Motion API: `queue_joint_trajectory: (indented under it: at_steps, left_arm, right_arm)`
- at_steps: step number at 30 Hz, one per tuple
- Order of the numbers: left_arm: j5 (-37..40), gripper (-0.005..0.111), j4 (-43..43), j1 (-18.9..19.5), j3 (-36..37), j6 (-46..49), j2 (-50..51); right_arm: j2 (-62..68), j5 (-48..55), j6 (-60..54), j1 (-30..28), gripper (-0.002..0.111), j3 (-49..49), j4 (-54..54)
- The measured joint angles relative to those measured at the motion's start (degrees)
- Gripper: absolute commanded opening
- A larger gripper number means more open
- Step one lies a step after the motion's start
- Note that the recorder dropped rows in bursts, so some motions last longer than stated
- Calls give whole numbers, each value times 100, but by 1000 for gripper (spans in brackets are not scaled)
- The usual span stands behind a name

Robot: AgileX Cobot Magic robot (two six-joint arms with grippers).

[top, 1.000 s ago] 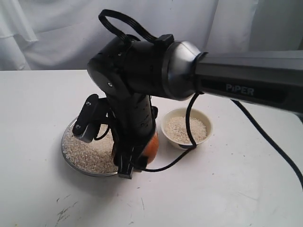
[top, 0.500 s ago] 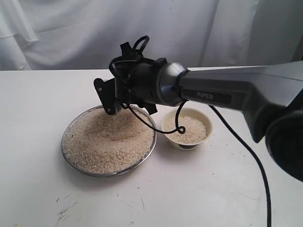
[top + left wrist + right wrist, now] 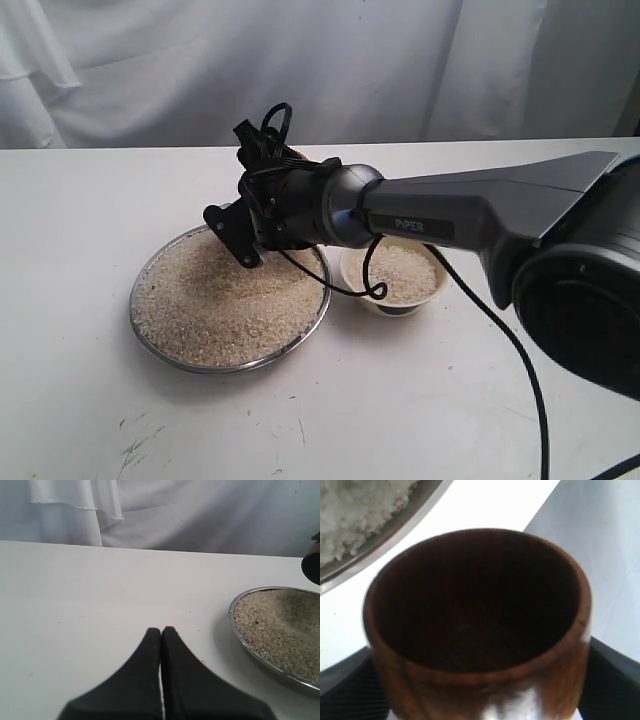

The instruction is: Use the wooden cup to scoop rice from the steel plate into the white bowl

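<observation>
Wooden cup (image 3: 480, 610) sits between the right end effector's (image 3: 480, 685) widely spread fingers (image 3: 615, 680), dark pads against both its sides, gripped; mouth faces the wrist camera, long axis roughly along that sightline; steel plate (image 3: 133, 305) of rice (image 3: 220, 310) just beyond its rim; white bowl (image 3: 425, 298) beside the plate; left end effector (image 3: 161, 636) pressed together above the surface (image 3: 75, 590).

Left tool (image 3: 160, 636) has its tips pressed together; right tool (image 3: 480, 690) grips the wooden cup (image 3: 475, 615).
</observation>
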Motion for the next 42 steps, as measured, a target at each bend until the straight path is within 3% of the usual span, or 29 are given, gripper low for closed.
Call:
queue_joint_trajectory:
  at_steps: [13,42]
  left_arm:
    - [0,0,0,0,0,0,0]
    - [0,0,0,0,0,0,0]
  right_arm:
    - [26,-438,-901,0,0,203,-92]
    - [179,-496,-1161,451,0,208,104]
